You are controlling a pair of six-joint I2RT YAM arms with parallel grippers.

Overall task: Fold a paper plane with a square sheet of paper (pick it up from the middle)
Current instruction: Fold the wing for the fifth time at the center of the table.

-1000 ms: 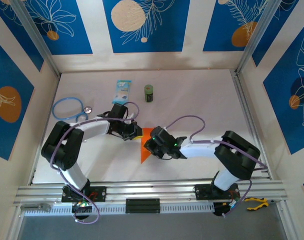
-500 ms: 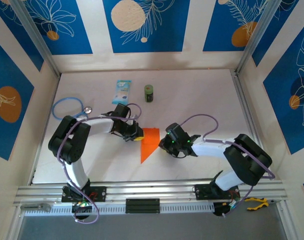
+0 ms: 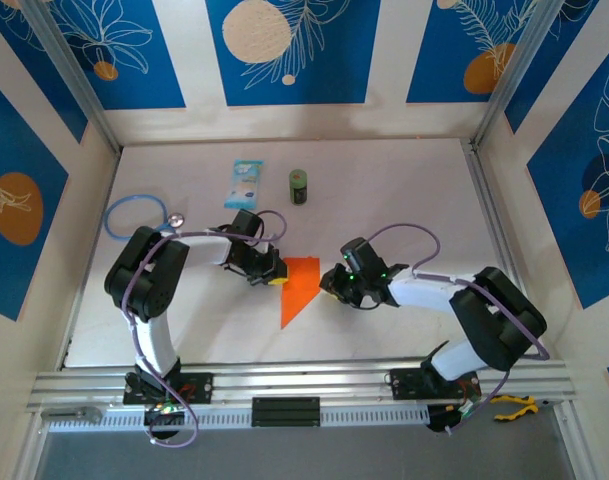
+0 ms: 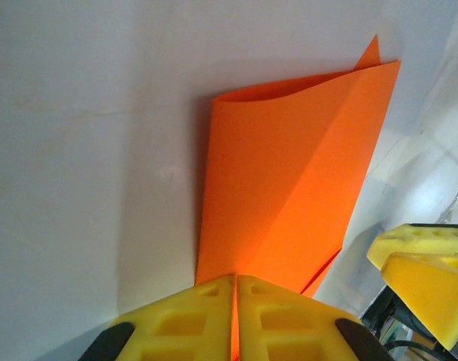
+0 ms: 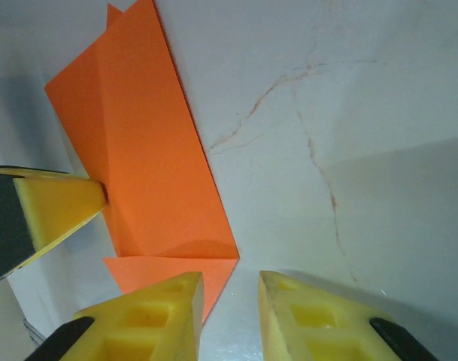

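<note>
Moved: right hand (image 5: 227,293) to paper (image 5: 150,158) edge, spread (left hand (image 4: 235,284) pinches opposite edge).

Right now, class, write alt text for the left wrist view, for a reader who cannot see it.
The left pincer, shut, pinches the near edge of a folded orange sheet of paper lying on a pale table. The right pincer sits at the lower right, beside the sheet.

Mid-table: folded sheet (image 3: 299,285) is laid flat between left gripper (image 3: 275,277), touching its left edge, and right gripper (image 3: 330,287), just right | Behind: packet (image 3: 244,183) is set left of can (image 3: 299,186) | Far left: looped tube (image 3: 108,216) is spotted
</note>
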